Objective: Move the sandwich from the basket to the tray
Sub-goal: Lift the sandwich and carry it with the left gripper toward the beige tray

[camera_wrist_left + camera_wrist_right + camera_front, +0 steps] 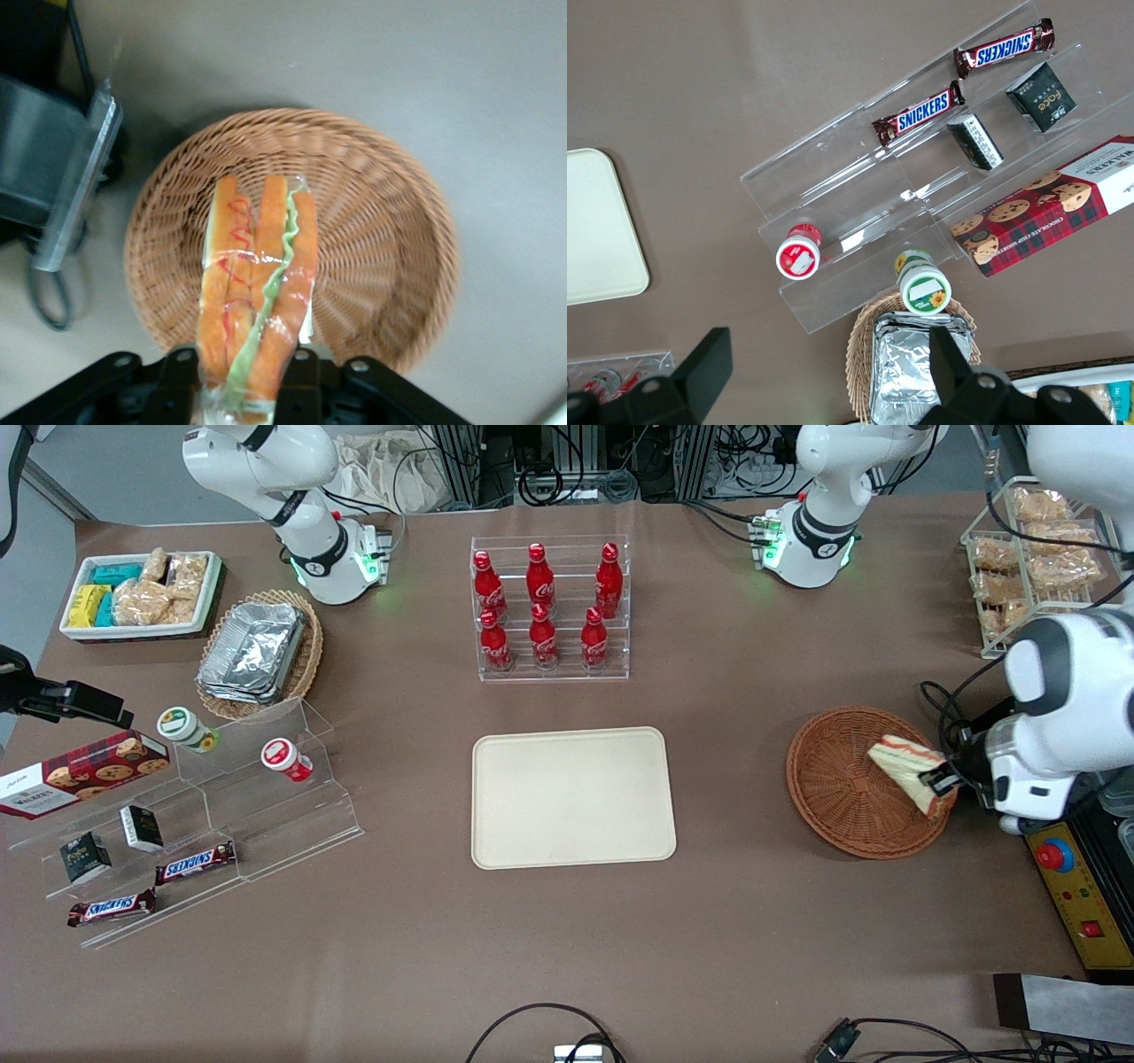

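Snickers bars sit nearest the front cam on the clear stepped rack toward the parked arm's end of the bench; cream tray lies mid-bench w/ nothing on it, cola bottles farther from the cam. Toward the working arm's end, the end effector is over the reddish wicker basket at its rim, fingers pinching the sandwich by its wide end. Sandwich is tilted, wedge tip pointing over the basket's middle.
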`<state>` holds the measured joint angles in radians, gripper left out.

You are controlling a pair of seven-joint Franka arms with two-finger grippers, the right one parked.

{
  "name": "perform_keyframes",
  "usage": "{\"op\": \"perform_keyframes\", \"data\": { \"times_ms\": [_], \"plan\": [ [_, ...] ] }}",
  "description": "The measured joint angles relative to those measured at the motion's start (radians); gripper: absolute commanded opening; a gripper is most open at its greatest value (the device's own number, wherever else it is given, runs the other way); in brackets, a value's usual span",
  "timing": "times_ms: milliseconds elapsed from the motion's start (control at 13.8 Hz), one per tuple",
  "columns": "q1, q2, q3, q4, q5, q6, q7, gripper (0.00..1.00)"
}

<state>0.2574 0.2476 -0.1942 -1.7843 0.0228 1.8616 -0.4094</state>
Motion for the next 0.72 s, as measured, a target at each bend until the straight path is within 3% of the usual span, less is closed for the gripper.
{"op": "perform_keyframes", "data": {
  "times_ms": [289, 506, 723],
  "plan": [
    [-0.153, 0.022, -0.014, 0.306, 0.060, -0.270, 0.080, 0.00],
    [-0.338, 0.068, -0.021, 0.360, 0.070, -0.278, 0.077, 0.00],
    [-0.529, 0.197, -0.024, 0.451, 0.070, -0.260, -0.008, 0.00]
  ]
}}
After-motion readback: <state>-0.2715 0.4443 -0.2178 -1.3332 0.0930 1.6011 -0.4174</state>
